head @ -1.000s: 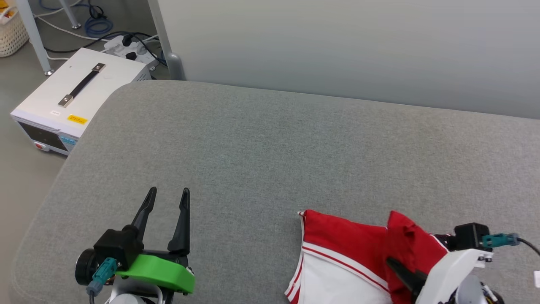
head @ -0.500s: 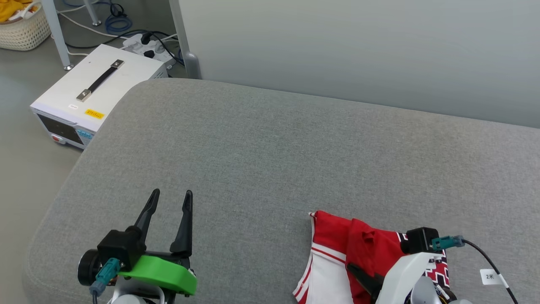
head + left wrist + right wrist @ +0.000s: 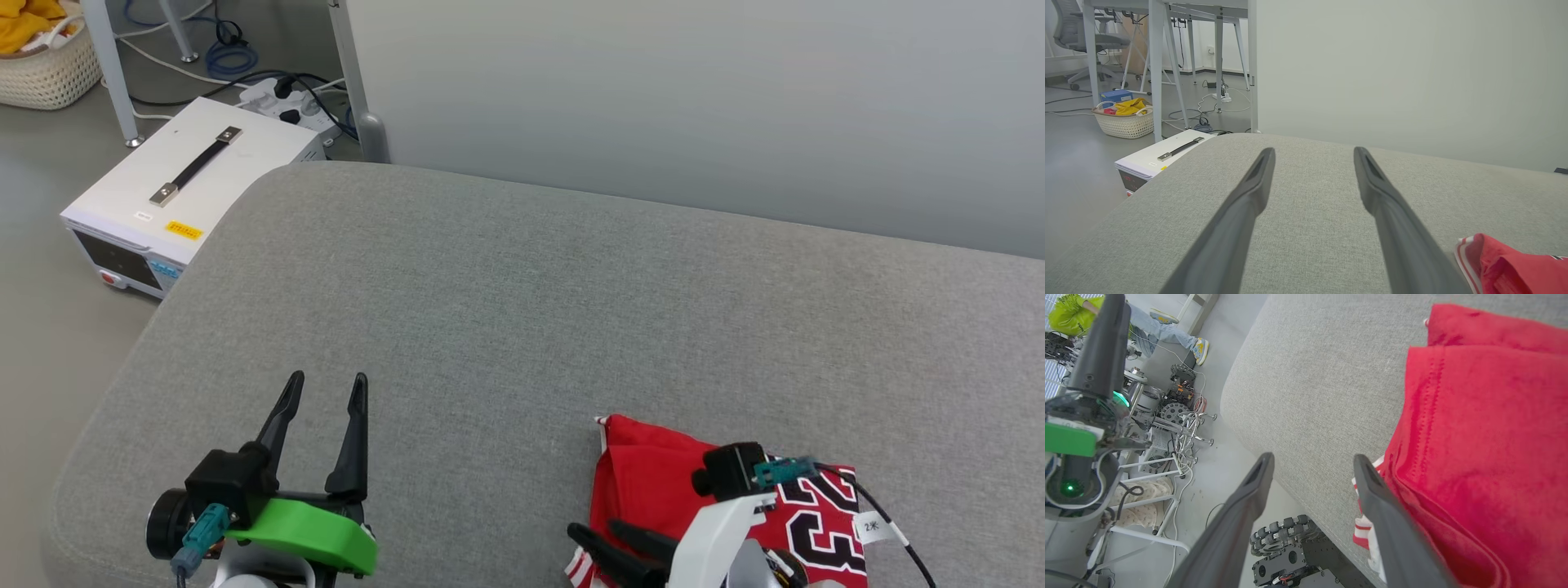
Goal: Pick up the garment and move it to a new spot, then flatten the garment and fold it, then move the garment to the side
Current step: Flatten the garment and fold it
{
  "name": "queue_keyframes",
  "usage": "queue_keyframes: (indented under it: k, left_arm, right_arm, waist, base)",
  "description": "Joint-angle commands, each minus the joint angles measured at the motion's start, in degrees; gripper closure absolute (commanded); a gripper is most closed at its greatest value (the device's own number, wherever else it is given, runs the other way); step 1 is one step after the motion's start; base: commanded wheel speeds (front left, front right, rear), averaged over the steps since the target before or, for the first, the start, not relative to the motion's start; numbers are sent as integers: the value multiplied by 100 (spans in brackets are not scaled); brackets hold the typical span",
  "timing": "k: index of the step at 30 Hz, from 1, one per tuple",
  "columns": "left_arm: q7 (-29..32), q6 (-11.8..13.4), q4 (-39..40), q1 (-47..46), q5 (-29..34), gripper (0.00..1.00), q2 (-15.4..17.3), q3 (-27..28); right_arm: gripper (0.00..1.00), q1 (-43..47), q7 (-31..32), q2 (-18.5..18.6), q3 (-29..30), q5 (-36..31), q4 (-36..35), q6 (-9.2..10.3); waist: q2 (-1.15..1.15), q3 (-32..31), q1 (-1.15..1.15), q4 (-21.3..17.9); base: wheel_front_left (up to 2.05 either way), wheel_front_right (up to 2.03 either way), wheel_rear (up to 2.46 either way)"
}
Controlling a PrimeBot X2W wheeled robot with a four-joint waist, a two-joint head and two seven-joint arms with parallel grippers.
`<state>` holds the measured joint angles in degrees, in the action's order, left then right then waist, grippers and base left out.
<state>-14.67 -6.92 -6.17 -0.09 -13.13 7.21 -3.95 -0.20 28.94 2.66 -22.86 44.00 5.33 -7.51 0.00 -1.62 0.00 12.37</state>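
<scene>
Head view: right tool opened, garment released.

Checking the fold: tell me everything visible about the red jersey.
The garment is a soft red jersey with white-red striped trim and a black, white-edged "23". It lies folded in a compact, roughly rectangular bundle, flat on the grey cushion near its front edge, on the robot's right. A stitched hem crosses the top layer. The right gripper stands open at its left edge, gripping nothing; whether a finger touches the cloth is unclear.
</scene>
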Motion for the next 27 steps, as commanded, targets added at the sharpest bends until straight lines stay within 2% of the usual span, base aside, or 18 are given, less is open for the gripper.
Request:
queue_keyframes:
  k: [1,6,12,15,20,24,27]
  left_arm:
    - [-33,-40,8,84,36,0,-36,5]
    - [-33,-43,33,120,42,0,-70,1]
    - [-33,-46,59,131,53,0,-99,6]
    - [-33,-47,83,123,58,0,-120,-7]
    - [-33,-50,91,108,66,0,-152,-62]
    - [-33,-52,95,95,61,0,-183,-119]
    - [-33,-53,103,87,59,0,-199,-157]
  right_arm:
    - [0,-44,-57,22,78,0,-83,2]
    - [0,-186,-70,22,396,-435,-304,2]
    - [0,-444,-143,53,938,-1407,-639,2]
    - [0,-618,-412,480,1028,-1964,-834,2]
    - [0,-714,-1067,1153,1325,-2429,-950,2]
    - [0,-529,-1703,1430,1912,-2771,-1025,2]
    - [0,-289,-1984,1398,2238,-2857,-1140,2]
  waist:
    - [0,-23,0,-37]
    - [0,-42,0,-152]
    - [0,-40,0,-334]
    - [0,-27,0,-433]
    - [0,-11,0,-569]
    - [0,31,0,-673]
    - [0,55,0,-695]
  base:
    - [0,0,0]
    - [0,0,0]
    - [0,0,0]
    - [0,0,0]
    - [0,0,0]
    - [0,0,0]
    - [0,0,0]
